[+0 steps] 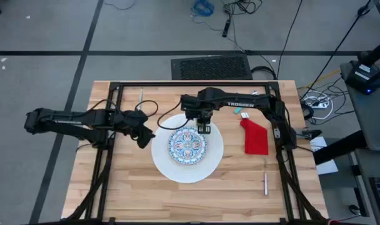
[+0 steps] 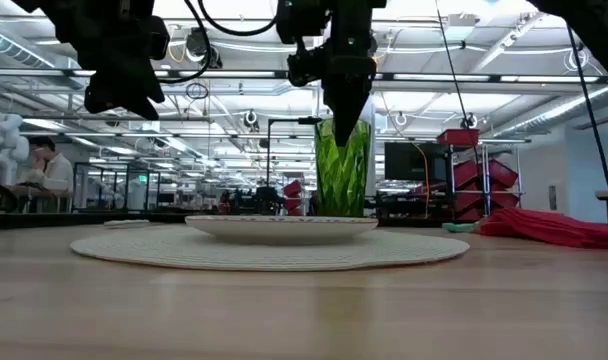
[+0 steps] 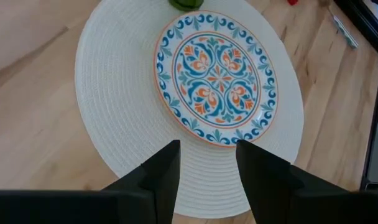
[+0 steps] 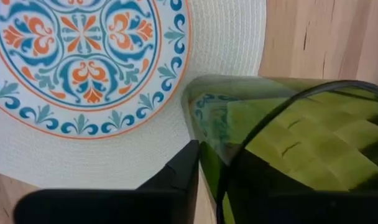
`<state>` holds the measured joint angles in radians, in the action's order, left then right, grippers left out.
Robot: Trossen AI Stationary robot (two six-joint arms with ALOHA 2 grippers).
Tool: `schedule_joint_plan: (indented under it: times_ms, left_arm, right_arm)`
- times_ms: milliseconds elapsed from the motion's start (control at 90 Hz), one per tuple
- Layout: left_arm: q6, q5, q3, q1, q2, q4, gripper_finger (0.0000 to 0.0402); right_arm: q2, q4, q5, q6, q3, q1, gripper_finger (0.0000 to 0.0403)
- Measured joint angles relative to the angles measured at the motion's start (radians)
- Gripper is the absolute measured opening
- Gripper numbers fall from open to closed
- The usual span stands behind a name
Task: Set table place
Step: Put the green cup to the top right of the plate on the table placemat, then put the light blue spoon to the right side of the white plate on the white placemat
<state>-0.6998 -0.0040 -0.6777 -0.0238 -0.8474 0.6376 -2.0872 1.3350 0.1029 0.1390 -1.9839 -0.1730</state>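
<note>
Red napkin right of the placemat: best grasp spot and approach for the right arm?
The red napkin lies flat on the table, elongated, so pinch from straight above. Take the corner nearest the placemat, where the cloth edge is free. That side is clear; the black frame rail crowds the far side. The right pincer is busy holding the green tumbler.

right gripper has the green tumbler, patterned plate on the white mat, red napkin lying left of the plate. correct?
Not quite: in the high view the red napkin lies right of the patterned plate, not left. The right gripper does hold the green tumbler, and the plate sits on the white mat.
</note>
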Motion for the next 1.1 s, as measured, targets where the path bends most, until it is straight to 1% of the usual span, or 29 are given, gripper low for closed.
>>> schedule_joint_plan:
  times_ms: [144, 233, 389, 456, 611, 833, 878, 1033, 1100]
  left_arm:
    - [0.0, 0.0, 0.0, 0.0, 0.0, 0.0, 0.0141]
    - [0.0, 0.0, 0.0, 0.0, 0.0, 0.0, 0.0141]
    - [0.001, -0.008, 0.0, 0.0, 0.0, 0.0, 0.0141]
    - [0.001, -0.014, 0.0, 0.0, 0.0, 0.0, 0.0141]
    - [0.001, -0.02, 0.0, 0.0, 0.0, 0.0, 0.0141]
    - [0.0, -0.027, 0.0, 0.0, 0.0, 0.0, 0.0141]
    - [0.001, -0.027, 0.0, 0.0, 0.0, 0.0, 0.0141]
    - [0.0, -0.027, 0.0, 0.0, 0.0, 0.0, 0.0141]
    - [0.0, -0.027, 0.0, 0.0, 0.0, 0.0, 0.0141]
  right_arm:
    - [0.0, 0.003, -0.001, 0.004, 0.0, 0.005, 0.0069]
    - [0.0, 0.003, 0.003, 0.004, 0.0, 0.014, 0.0081]
    - [0.0, 0.007, 0.006, 0.007, 0.0, 0.027, 0.0124]
    - [0.0, 0.014, 0.026, -0.01, 0.0, 0.027, 0.0144]
    - [0.001, 0.09, 0.036, -0.016, -0.036, 0.026, 0.0175]
    - [0.002, 0.238, 0.022, -0.007, -0.216, 0.032, 0.0182]
    - [0.008, 0.237, 0.022, -0.007, -0.248, 0.031, 0.0181]
    - [0.091, 0.229, 0.023, -0.027, -0.263, 0.03, 0.0179]
    - [0.129, 0.239, 0.026, -0.061, -0.263, 0.027, 0.0179]
